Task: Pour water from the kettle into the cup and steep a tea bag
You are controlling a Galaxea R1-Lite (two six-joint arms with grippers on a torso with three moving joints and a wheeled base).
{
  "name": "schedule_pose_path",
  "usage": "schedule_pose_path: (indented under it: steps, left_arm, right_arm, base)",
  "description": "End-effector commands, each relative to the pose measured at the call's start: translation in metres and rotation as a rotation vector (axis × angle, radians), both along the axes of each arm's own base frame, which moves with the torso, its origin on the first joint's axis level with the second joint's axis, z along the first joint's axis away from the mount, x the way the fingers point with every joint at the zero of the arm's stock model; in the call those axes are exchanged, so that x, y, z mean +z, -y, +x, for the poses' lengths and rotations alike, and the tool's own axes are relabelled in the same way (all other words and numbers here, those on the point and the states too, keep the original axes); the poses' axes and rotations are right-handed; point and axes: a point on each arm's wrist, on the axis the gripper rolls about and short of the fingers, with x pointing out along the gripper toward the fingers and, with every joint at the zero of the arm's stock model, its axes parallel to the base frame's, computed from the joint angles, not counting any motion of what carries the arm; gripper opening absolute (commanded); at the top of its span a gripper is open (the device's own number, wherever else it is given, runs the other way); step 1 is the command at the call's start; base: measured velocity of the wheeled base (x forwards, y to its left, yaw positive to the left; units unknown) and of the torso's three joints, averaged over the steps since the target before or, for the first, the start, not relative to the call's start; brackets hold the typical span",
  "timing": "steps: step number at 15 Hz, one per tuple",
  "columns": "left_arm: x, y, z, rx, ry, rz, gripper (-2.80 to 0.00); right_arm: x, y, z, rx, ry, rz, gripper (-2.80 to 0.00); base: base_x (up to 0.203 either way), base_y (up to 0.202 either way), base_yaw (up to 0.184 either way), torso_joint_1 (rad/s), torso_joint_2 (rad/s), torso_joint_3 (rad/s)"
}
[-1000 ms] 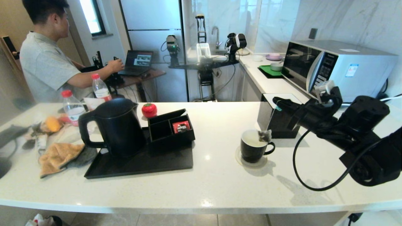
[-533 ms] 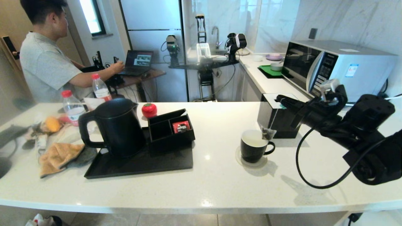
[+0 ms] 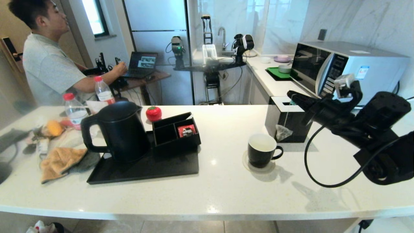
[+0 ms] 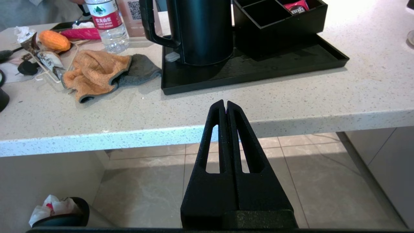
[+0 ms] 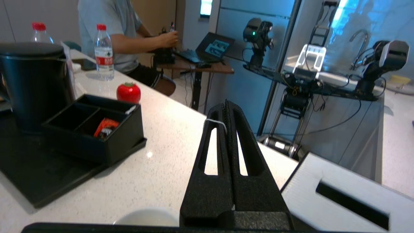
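Pinching the tea bag's point(image 3: 283, 132) string in our right gripper point(image 3: 291, 94), pouch dangling below it beside the cup point(image 3: 260, 154), we risk dripping on the counter point(image 3: 207, 181) or snagging the tissue box point(image 3: 288, 124).

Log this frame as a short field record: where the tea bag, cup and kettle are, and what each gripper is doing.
tea bag: hanging by its string, in the air beside the cup, not inside
cup: upright on a coaster on the counter
kettle: upright on the black tray, lid on
right gripper: fingers shut on the string, above the tissue box
left gripper: shut, empty, in front of the counter edge
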Motion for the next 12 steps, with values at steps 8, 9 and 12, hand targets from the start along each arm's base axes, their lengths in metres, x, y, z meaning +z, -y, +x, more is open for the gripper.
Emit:
schedule_pose_path:
  steps: [8,9,12]
  left_arm:
    - [0.000,0.000,0.000,0.000,0.000,0.001,-2.80]
    - [0.000,0.000,0.000,0.000,0.000,0.001,-2.80]
    - [0.000,0.000,0.000,0.000,0.000,0.001,-2.80]
  right_arm:
    - [0.038,0.016,0.040,-0.041,0.143,0.030,-2.80]
    - [0.042,0.021,0.048,-0.055,0.154,0.030,-2.80]
    - [0.050,0.036,0.075,-0.095,0.176,0.028,-2.80]
  base:
    - [0.000,0.000,0.000,0.000,0.00,0.000]
    - [0.000,0.000,0.000,0.000,0.00,0.000]
    - [0.000,0.000,0.000,0.000,0.00,0.000]
